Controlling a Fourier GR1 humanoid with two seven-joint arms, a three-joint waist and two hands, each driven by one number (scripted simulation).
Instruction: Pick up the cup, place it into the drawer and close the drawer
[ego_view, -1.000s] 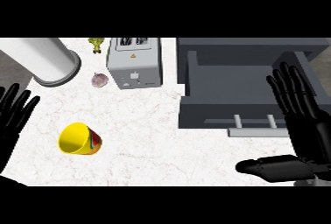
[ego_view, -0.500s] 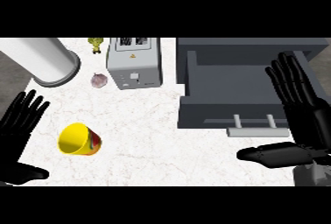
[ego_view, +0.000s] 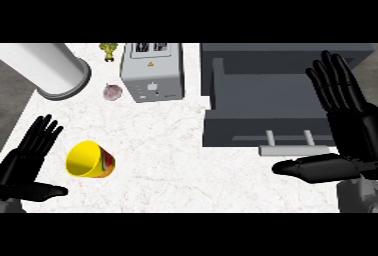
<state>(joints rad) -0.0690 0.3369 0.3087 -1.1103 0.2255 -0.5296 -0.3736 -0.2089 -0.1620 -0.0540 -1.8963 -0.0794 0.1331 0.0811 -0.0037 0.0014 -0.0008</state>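
Hands: left hand (ego_view: 28, 162) near-left, fingers straight, holding nothing; right hand (ego_view: 347, 135) near-right, likewise released. Cup (ego_view: 89, 160) stands upright just right of left hand, mouth facing up. Prob. light, rigid, smooth; grip across rim/wall. Drawer (ego_view: 273, 107) stands open, far right.

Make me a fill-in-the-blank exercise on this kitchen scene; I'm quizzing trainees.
1. The yellow cup stands ____.
2. The grey drawer stands ____.
3. The cup lies nearest the robot's ____ hand.
4. The toaster stands to the ____ of the drawer.

Missing words: upright; open; left; left
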